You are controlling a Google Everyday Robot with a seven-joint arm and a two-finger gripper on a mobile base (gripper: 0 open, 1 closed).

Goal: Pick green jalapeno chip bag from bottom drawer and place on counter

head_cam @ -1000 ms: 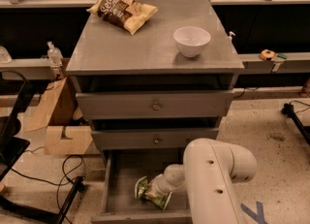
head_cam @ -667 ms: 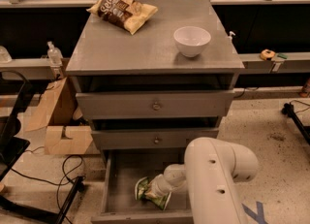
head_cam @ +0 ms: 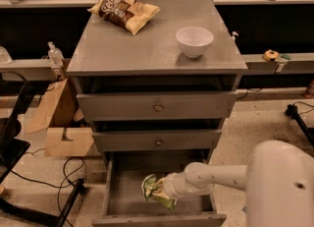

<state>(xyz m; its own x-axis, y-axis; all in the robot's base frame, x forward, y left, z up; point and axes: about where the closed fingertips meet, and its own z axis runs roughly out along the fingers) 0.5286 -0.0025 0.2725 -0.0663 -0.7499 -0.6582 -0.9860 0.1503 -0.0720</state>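
Observation:
The green jalapeno chip bag [head_cam: 156,192] is crumpled and sits inside the open bottom drawer [head_cam: 117,206], near its middle. My gripper [head_cam: 167,189] reaches in from the right on a white arm [head_cam: 216,177] and is shut on the bag's right side, holding it tilted well above the drawer floor. The bag hides the fingertips. The grey counter [head_cam: 127,49] tops the cabinet above.
A brown-and-yellow chip bag [head_cam: 123,11] lies at the counter's back left and a white bowl [head_cam: 194,40] at its right. Two shallower drawers with knobs [head_cam: 158,107] are closed above the open one. Cardboard [head_cam: 54,118] and cables [head_cam: 64,172] lie on the floor at left.
The large white body of my arm has shifted right, so the forearm now stretches level into the drawer. The bag and gripper have moved up.

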